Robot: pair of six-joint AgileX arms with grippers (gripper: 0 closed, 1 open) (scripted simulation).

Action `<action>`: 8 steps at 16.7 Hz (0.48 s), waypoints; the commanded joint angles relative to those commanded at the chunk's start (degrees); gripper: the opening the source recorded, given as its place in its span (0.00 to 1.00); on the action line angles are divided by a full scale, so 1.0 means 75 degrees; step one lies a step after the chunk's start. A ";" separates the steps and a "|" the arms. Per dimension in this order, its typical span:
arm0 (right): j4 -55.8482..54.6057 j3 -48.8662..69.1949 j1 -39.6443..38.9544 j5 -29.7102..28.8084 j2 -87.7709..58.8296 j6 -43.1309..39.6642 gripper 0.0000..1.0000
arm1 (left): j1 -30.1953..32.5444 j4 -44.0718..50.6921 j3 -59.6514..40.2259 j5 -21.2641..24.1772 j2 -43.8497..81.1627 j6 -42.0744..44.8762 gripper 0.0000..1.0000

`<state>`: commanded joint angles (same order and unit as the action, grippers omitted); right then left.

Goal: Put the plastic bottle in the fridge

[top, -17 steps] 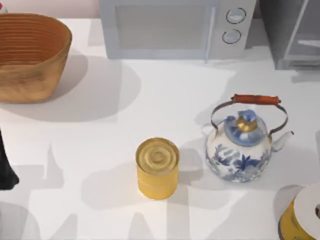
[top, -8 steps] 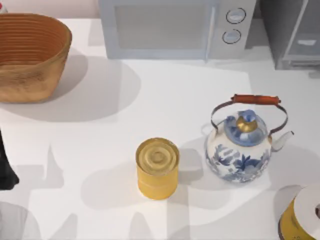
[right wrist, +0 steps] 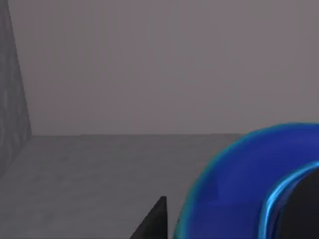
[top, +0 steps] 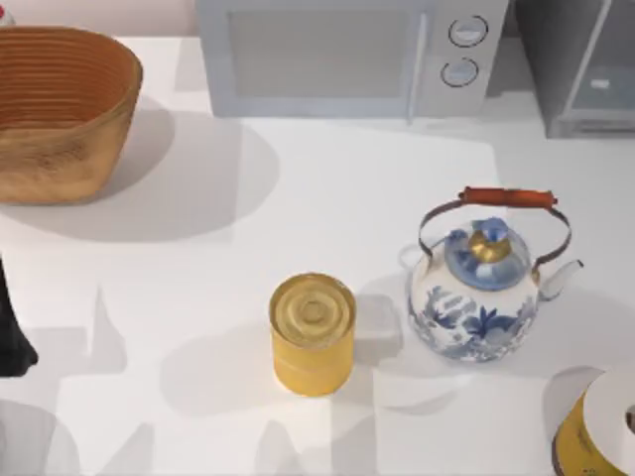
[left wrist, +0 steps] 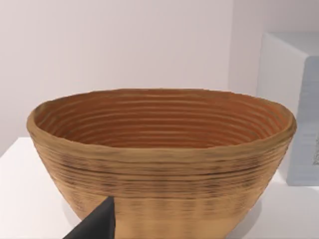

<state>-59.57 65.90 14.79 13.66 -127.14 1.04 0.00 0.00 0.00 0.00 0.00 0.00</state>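
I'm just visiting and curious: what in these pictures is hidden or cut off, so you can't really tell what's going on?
- Blue object, right wrist view: cut off by the frame edge, so what it is cannot be told.
- Fridge, top view: cut by the right and top edges; its inside is unclear behind the glassy front.
- Yellow and white thing, top view: cropped at the corner.
- Basket, left wrist view: its floor is hidden by its own wall.
- Left arm, top view: cut off at the left edge.

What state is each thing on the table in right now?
Fridge: door open, inside grey.
Microwave: door shut.
Basket: upright, nothing inside.
Yellow can: upright, sealed.
Kettle: upright, lid on.
Blue object: close to the right wrist camera, inside a grey compartment.
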 joint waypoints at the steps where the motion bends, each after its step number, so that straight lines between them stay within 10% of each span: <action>1: 0.0132 0.0461 -0.0024 -0.0038 -0.0162 0.0010 0.01 | 0.0000 0.0000 0.0000 0.0000 0.0000 0.0000 1.00; 8: 0.1221 0.2554 -0.0249 -0.0259 -0.1201 -0.0050 0.01 | 0.0000 0.0000 0.0000 0.0000 0.0000 0.0000 1.00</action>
<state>-50.41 85.05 12.92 11.71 -136.15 0.66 0.00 0.00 0.00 0.00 0.00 0.00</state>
